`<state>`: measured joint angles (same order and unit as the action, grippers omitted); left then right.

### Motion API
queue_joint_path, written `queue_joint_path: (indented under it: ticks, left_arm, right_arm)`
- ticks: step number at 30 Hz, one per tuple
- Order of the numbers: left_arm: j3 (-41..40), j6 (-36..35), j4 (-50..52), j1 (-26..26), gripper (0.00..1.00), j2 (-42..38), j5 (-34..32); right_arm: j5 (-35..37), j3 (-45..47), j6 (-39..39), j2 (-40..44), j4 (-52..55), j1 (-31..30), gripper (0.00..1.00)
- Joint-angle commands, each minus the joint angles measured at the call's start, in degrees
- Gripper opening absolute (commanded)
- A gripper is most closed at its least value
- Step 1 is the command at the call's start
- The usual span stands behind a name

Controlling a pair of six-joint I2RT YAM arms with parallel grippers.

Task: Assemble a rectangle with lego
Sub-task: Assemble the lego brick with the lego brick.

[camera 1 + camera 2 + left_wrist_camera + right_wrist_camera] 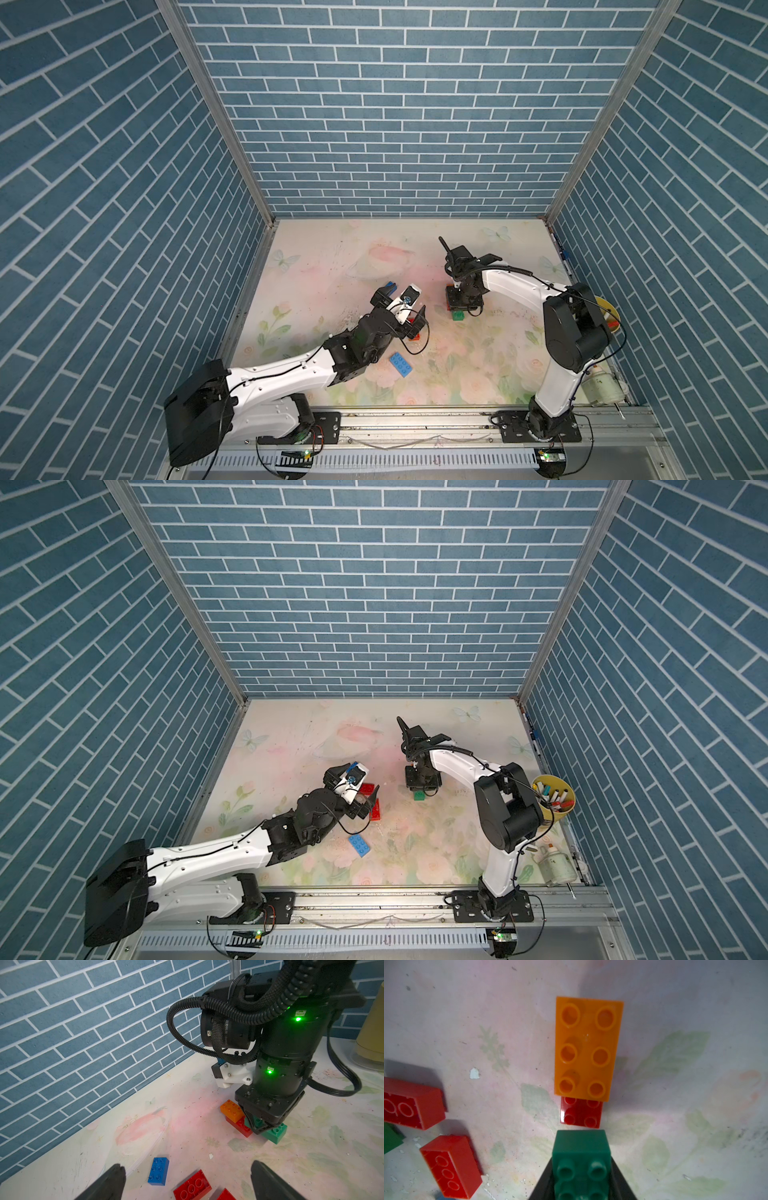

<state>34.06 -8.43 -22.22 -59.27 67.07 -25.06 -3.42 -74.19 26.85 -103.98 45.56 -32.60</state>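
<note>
My right gripper (581, 1186) is shut on a green lego brick (581, 1147), studs up, low over the mat; it also shows in the left wrist view (275, 1133) and from above (458, 315). Just beyond the green brick lies a red brick (581, 1114) with an orange brick (586, 1047) stacked on most of it. My left gripper (187, 1166) hangs open over two upside-down red bricks (192, 1185) (450, 1165), holding nothing. A blue brick (158, 1171) lies beside its left finger (113, 1180). A light blue brick (401, 365) lies nearer the front.
A yellow cup of markers (555, 796) and a white bottle (555, 864) stand at the right edge behind the right arm. Blue brick-pattern walls (395, 124) close three sides. Another green piece (390, 1140) shows partly beside the red bricks.
</note>
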Motion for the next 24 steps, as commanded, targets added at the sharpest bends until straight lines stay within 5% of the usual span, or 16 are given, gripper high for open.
queue_joint_path:
  ticks: [1,24]
  left_arm:
    - [0.1,-0.4,-1.0,0.0,1.0,-0.8,-1.0]
    - [-0.2,-0.9,-1.3,0.1,1.0,-0.3,-1.6]
  right_arm:
    - [1.6,-2.2,-1.5,-1.7,2.1,0.0,0.09]
    - [1.7,-4.4,-2.0,-8.2,-0.4,0.4,0.08]
